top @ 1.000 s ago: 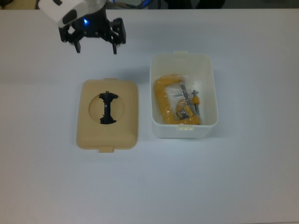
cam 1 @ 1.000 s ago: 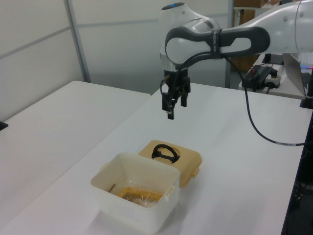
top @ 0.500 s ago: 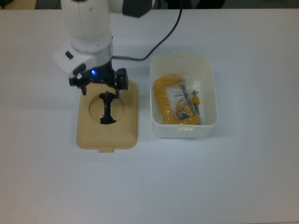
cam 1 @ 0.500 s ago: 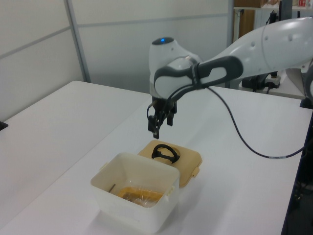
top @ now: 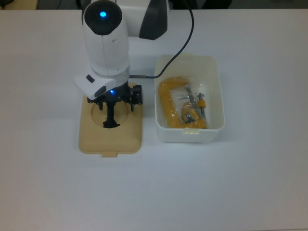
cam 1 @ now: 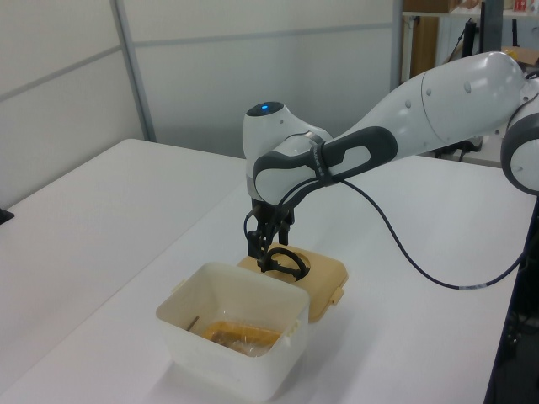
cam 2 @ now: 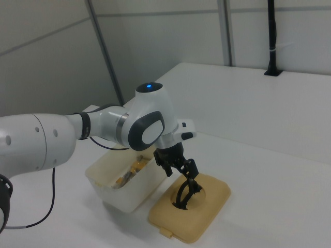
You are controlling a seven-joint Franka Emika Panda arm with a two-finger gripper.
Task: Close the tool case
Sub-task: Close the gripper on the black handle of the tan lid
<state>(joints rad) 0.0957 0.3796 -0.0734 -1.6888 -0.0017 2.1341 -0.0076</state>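
While the beige lid (top: 110, 130) lies flat on the counter (top: 240, 183), the end effector (top: 113, 102) is held directly above its black handle (top: 111, 118); its fingers are spread wide. Beside it, the white tub (top: 214, 91) stands open, with a yellow clamp (top: 169, 103) inside. No writing can be read.

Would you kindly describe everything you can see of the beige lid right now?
The beige lid is a rounded rectangle that looks like plastic, with small latch tabs on its short edges. It lies flat on the white table, to the top view's left of the open white tub and apart from it. Its round recess holds an arched black handle. The gripper is down at that handle; contact is unclear.
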